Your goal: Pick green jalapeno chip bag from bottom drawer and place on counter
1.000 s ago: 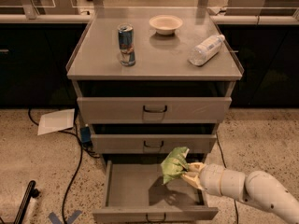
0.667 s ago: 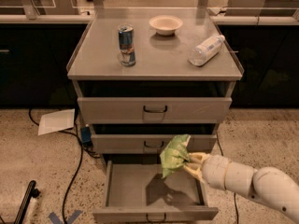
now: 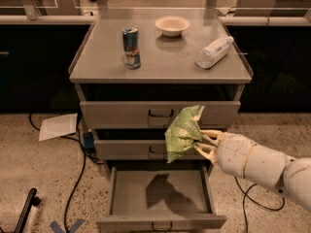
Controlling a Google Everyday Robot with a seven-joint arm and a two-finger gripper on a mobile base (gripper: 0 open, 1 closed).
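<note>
- The green jalapeno chip bag (image 3: 183, 132) hung in the air in front of the middle drawer (image 3: 127, 149), above the open bottom drawer (image 3: 131, 191).
- The gripper (image 3: 201, 142) was clamped on the bag's right edge, reaching in from the right.
- On the counter (image 3: 165, 64) above stood a can (image 3: 131, 46), a bowl (image 3: 172, 25) and a water bottle (image 3: 214, 51) lying on its side.

Three drawers (image 3: 160, 113) (image 3: 129, 149) (image 3: 160, 193); one can (image 3: 131, 46), one bowl (image 3: 172, 25), one bottle (image 3: 214, 52), one green jalapeno chip bag (image 3: 182, 132), one gripper (image 3: 200, 141) at near right, clasping the bag.
</note>
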